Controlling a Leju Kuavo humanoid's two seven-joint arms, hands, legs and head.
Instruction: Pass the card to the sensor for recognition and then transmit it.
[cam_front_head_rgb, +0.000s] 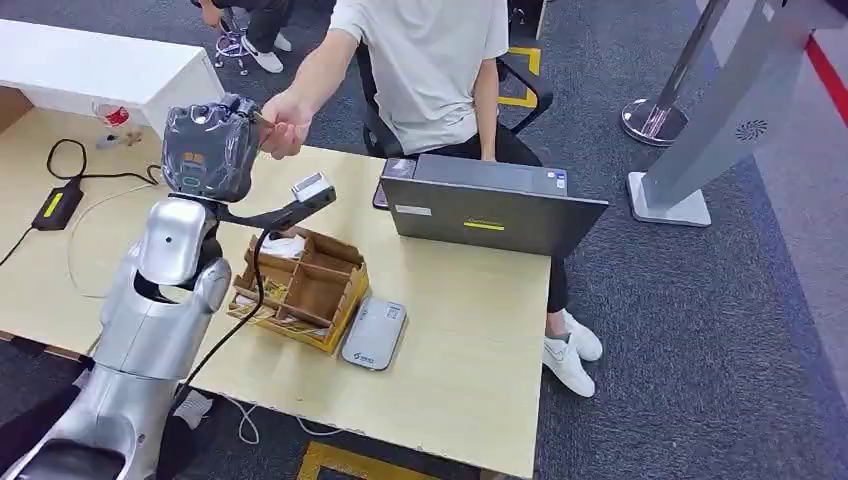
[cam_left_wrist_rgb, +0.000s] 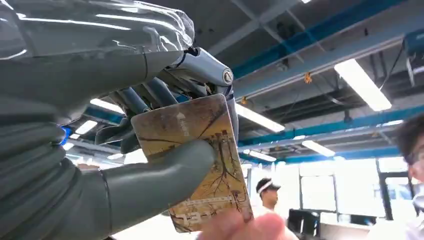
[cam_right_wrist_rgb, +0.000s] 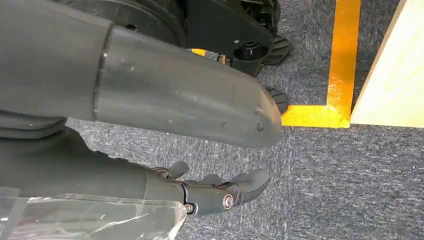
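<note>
Golden-brown, one card (cam_left_wrist_rgb: 197, 155) sits pinched between the thumb and dark fingers of the left robot hand (cam_front_head_rgb: 212, 148), raised above the far desk (cam_front_head_rgb: 470, 340) edge. A person's hand (cam_front_head_rgb: 283, 126) touches the card's free end (fingertip visible in the left wrist view). Below the hand lie one wooden organiser (cam_front_head_rgb: 300, 288) and one grey sensor (cam_front_head_rgb: 374, 333). The right robot hand (cam_right_wrist_rgb: 200, 150) hangs over carpet, holding nothing, fingers loosely apart.
</note>
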